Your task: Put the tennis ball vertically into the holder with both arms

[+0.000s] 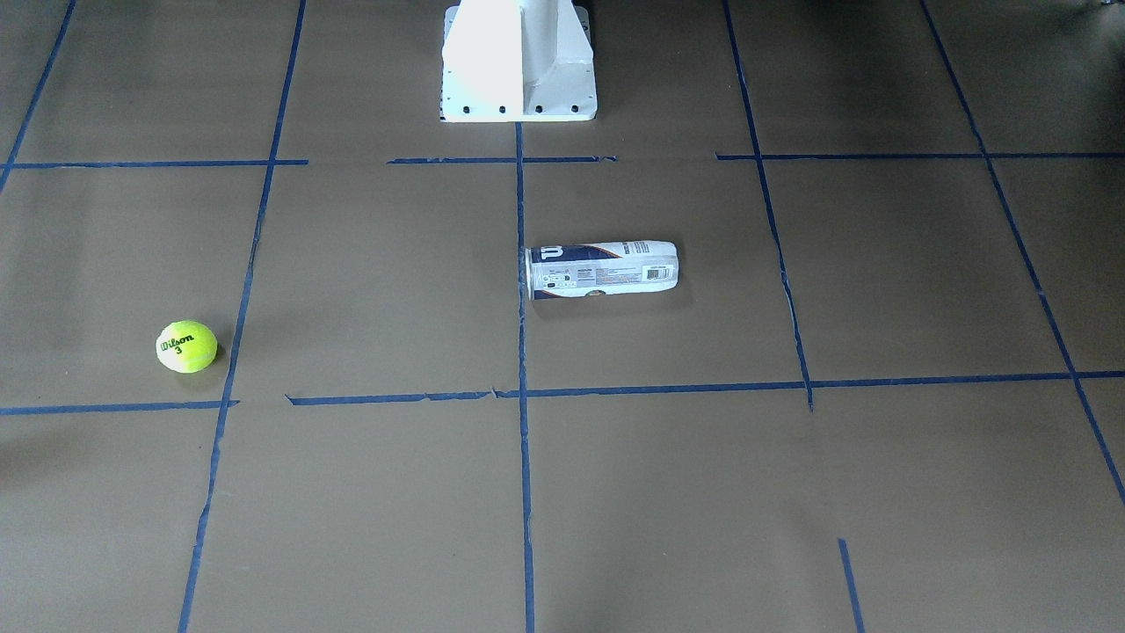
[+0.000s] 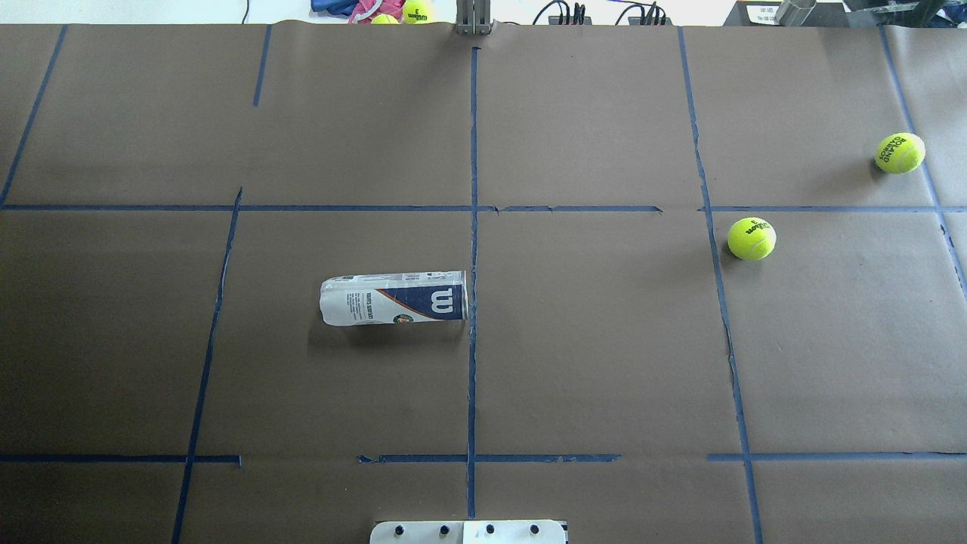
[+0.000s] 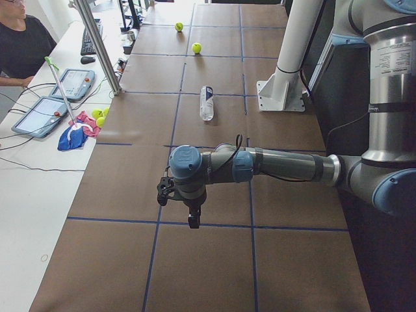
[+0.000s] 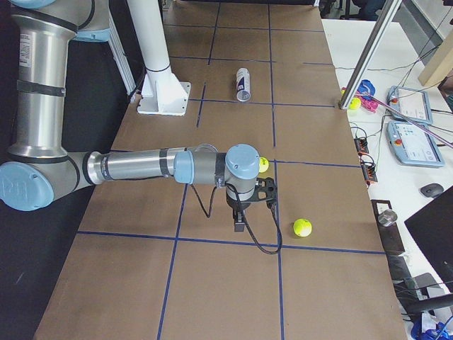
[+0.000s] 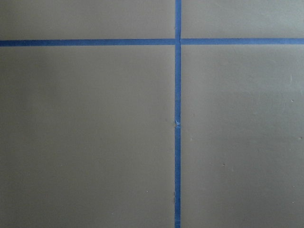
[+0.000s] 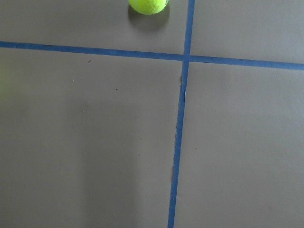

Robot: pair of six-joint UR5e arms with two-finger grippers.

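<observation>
The tennis ball [image 2: 752,239], yellow-green with black "Wilson 3", rests on the brown table, right of centre; it also shows in the front view [image 1: 186,345]. The holder [image 2: 393,298], a clear can with a white and navy label, lies on its side left of the centre line, also in the front view [image 1: 602,269]. My left gripper [image 3: 194,221] hangs over bare table, far from both. My right gripper [image 4: 241,225] hangs near the ball [image 4: 263,164]. Both show only in side views, and both are open. A ball [image 6: 148,5] crosses the right wrist view's top edge.
A second tennis ball [image 2: 900,153] lies at the far right. The white pedestal base [image 1: 518,61] stands at the robot's edge. Blue tape lines grid the table. An operator [image 3: 19,45] sits at a side desk with tablets [image 3: 49,107] and spare balls [image 2: 415,11].
</observation>
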